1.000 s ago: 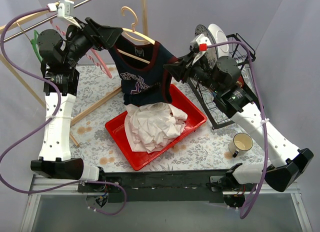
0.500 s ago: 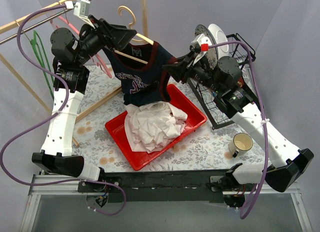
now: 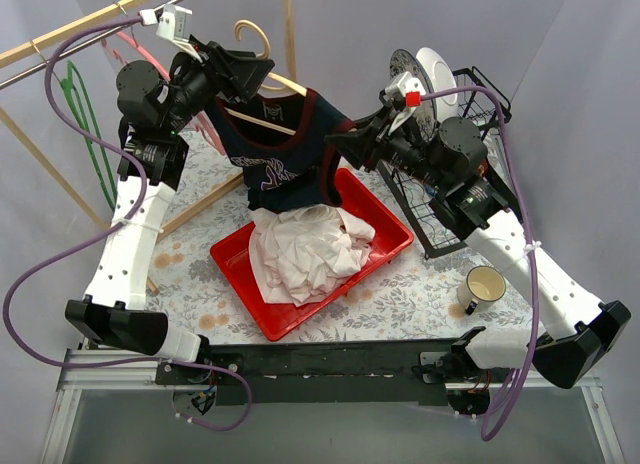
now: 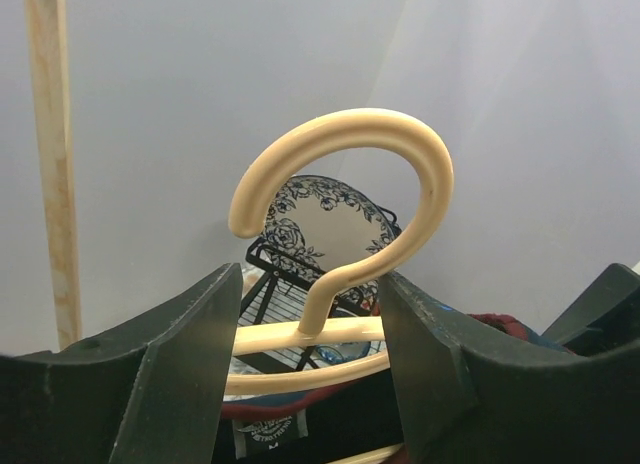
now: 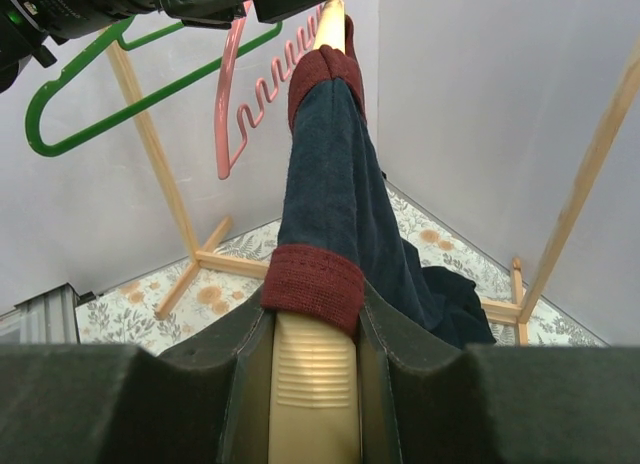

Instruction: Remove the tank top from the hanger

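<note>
A navy tank top (image 3: 280, 149) with maroon trim hangs on a cream hanger (image 3: 252, 31) above the red tray. My left gripper (image 3: 262, 72) is open, its fingers on either side of the hanger's neck below the hook (image 4: 400, 144), with the hanger's top bar crossing the gap (image 4: 310, 284). My right gripper (image 3: 335, 142) is shut on the hanger's right end (image 5: 310, 384), just behind the maroon edge of the tank top's strap (image 5: 315, 274). The strap runs up along the hanger arm (image 5: 330, 164).
A red tray (image 3: 392, 234) holds a heap of white cloth (image 3: 305, 249). A black wire dish rack (image 3: 450, 189) with plates (image 3: 428, 69) stands at the right, and a mug (image 3: 483, 286) in front of it. A wooden clothes rail (image 3: 80, 29) carries a green hanger (image 3: 85, 124) and a pink hanger (image 5: 235, 114).
My left arm has swung right, bringing its open gripper around the hanger's neck. The right gripper has kept its hold on the hanger's end, and the tank top has shifted slightly.
</note>
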{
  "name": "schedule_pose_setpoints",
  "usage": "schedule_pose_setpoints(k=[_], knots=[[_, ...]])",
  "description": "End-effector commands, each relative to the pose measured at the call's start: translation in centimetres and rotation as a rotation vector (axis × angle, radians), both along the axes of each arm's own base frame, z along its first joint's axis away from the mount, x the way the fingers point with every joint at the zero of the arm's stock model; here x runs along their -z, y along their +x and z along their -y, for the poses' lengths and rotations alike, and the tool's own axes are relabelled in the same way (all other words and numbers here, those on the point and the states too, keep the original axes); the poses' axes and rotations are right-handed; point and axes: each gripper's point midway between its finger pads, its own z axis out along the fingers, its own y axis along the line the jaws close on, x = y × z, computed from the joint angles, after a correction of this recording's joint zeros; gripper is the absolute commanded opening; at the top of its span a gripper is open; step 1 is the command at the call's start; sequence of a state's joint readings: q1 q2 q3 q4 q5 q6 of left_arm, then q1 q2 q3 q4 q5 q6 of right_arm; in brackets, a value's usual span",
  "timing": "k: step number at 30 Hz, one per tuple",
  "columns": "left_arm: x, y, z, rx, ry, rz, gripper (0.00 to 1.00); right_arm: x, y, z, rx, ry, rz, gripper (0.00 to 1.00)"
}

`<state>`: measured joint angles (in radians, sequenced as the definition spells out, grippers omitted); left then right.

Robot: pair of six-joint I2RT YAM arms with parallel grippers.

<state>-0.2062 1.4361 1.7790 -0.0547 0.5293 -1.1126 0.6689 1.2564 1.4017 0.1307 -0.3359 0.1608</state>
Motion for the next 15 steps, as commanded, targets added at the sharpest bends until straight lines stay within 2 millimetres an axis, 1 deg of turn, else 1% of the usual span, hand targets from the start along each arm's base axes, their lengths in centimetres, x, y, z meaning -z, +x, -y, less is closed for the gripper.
schedule_pose_setpoints(k=[1, 6, 9, 10, 12, 15], knots=[[0.2, 0.2, -0.2, -0.033, 0.014, 0.019, 0.54, -5.9, -2.1, 1.2, -0.013, 0.139, 0.154, 0.01], [0.9, 1.1, 0.0, -0.045, -0.003, -0.016, 0.49, -6.0, -1.7, 1.1, -0.007, 0.137, 0.159, 0.01], [1.1, 1.1, 0.1, -0.053, 0.0, -0.013, 0.42, -6.0, -1.3, 0.8, -0.004, 0.128, 0.164, 0.01], [1.1, 1.0, 0.2, -0.052, 0.001, -0.012, 0.38, -6.0, -1.2, 0.8, 0.0, 0.125, 0.167, 0.01], [1.5, 1.1, 0.4, -0.048, 0.007, -0.018, 0.37, -6.0, -1.0, 0.7, 0.003, 0.121, 0.172, 0.01], [2.1, 1.4, 0.3, -0.066, 0.023, -0.025, 0.38, -6.1, -0.9, 0.4, -0.004, 0.115, 0.176, 0.01]])
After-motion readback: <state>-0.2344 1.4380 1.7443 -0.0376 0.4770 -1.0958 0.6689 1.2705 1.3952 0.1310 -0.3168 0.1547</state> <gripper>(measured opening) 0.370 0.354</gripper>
